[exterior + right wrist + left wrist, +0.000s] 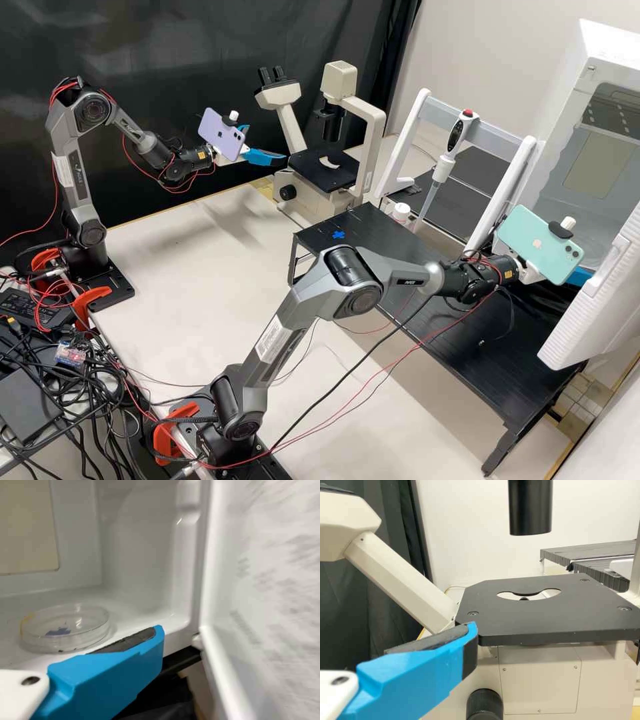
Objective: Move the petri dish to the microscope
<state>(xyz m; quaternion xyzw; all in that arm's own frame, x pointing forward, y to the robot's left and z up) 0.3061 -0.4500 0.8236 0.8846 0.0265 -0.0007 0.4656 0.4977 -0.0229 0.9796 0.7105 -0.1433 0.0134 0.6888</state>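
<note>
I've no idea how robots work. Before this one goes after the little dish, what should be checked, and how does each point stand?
1. Cabinet door open: ok, the white door is swung aside.
2. Petri dish lying flat: ok, on the cabinet floor.
3. Right gripper near the dish: ok, it is at the cabinet opening, close to it.
4. Dish lid seated: cannot tell through the clear plastic.
5. Microscope stage ready to receive the dish: ok, it looks level and its central cut-out is uncovered.
6. Left gripper open: ok, its fingers are apart beside the stage.
</note>
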